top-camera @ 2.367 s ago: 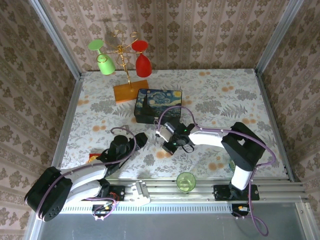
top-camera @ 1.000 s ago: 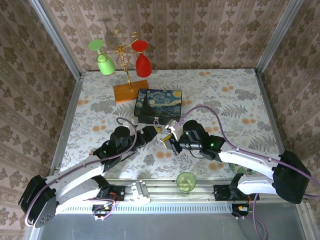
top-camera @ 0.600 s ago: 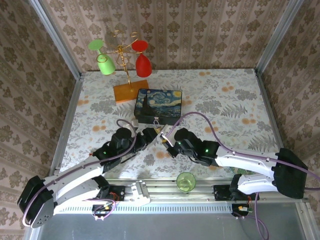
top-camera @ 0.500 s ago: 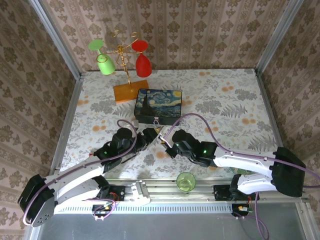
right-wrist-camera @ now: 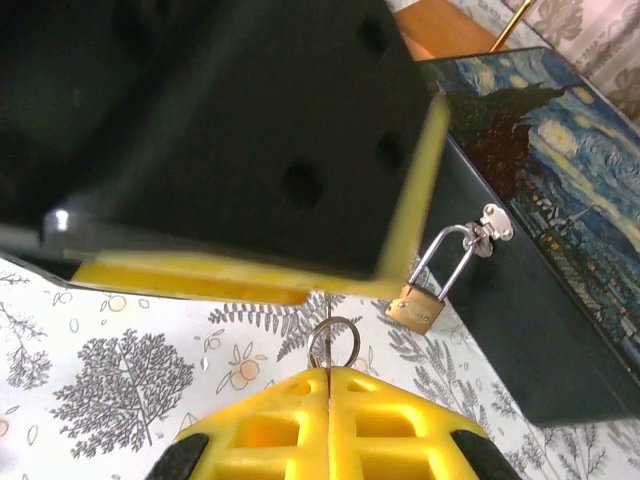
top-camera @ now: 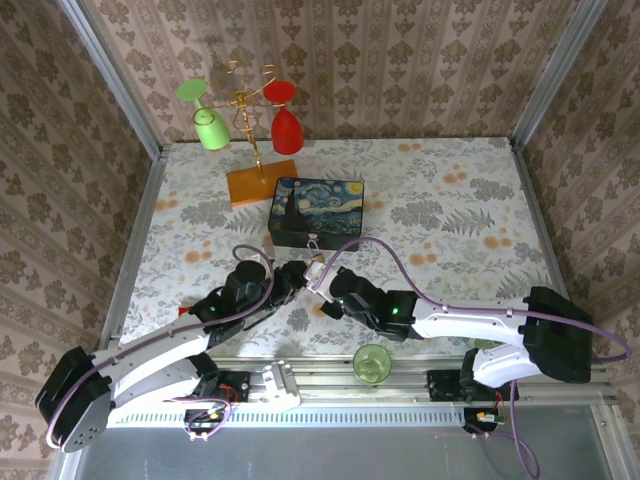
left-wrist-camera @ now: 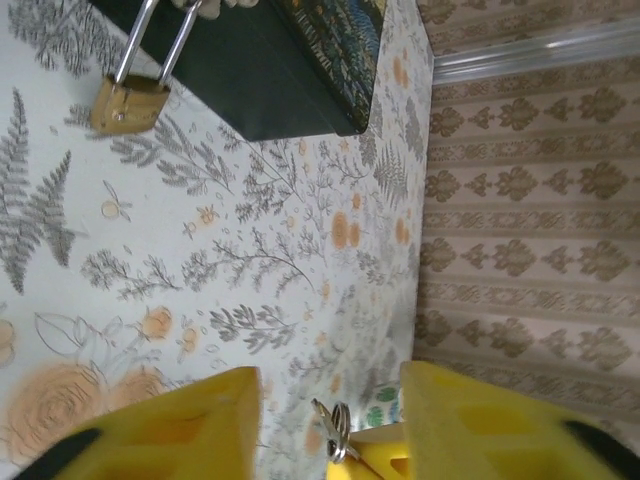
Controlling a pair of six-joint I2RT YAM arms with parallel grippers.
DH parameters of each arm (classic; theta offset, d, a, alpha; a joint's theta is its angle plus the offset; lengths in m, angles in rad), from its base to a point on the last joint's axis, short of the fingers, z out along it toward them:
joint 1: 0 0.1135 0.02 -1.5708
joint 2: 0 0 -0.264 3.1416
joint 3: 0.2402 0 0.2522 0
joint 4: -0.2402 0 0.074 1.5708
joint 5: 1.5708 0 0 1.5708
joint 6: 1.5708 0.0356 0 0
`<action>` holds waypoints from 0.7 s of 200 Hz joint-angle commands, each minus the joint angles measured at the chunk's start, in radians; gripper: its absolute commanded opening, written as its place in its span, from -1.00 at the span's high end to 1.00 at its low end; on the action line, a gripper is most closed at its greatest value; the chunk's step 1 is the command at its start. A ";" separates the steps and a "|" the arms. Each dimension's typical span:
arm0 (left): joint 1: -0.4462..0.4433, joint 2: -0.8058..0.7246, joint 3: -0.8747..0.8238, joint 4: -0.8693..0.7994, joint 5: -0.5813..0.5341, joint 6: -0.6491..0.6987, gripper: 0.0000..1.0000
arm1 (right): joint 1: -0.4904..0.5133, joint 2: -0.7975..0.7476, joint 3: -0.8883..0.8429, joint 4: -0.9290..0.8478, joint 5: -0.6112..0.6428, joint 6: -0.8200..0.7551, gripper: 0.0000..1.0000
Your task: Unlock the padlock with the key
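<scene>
1. R gripper (right-wrist-camera: 328, 378): pads shut tight on the key (right-wrist-camera: 333, 344). Its ring and thin shaft poke out past the tips.
2. L gripper (left-wrist-camera: 330, 378): fingers apart, nothing between them. It sits just left of the R gripper, near-centre of the table, aimed mostly right, toward the R gripper.
3. Just beyond both, the padlock (right-wrist-camera: 417, 308) hangs by its shackle from the clasp (right-wrist-camera: 493, 222) on the near face of the blue box (right-wrist-camera: 560, 170). Shackle closed, brass body low by the tablecloth (left-wrist-camera: 250, 250); can't tell if it touches. No gripper on it.
4. Step, I'd say: key in hand, handover from R to L. Not yet inserted.
5. Next prob. needs: L closes on the key while R still holds it. R lets go of the key once L has it. Tiny parts, so a slight misalignment = a miss.
</scene>
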 commanded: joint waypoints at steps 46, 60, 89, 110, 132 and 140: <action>-0.006 -0.004 -0.034 0.068 -0.037 -0.015 0.62 | 0.030 0.081 0.064 0.062 0.058 -0.063 1.00; -0.006 -0.007 -0.037 0.064 -0.040 -0.014 0.68 | 0.032 0.082 0.065 0.064 0.059 -0.066 1.00; -0.003 -0.013 -0.043 0.057 -0.048 -0.008 0.70 | 0.035 0.082 0.064 0.061 0.056 -0.067 1.00; -0.003 -0.010 -0.046 0.060 -0.050 -0.003 0.75 | 0.040 0.081 0.059 0.067 0.051 -0.071 1.00; -0.001 -0.017 -0.041 0.051 -0.050 0.008 0.63 | 0.042 0.082 0.056 0.075 0.046 -0.070 1.00; 0.000 -0.019 -0.040 0.048 -0.052 0.008 0.38 | 0.042 0.085 0.054 0.077 0.048 -0.070 1.00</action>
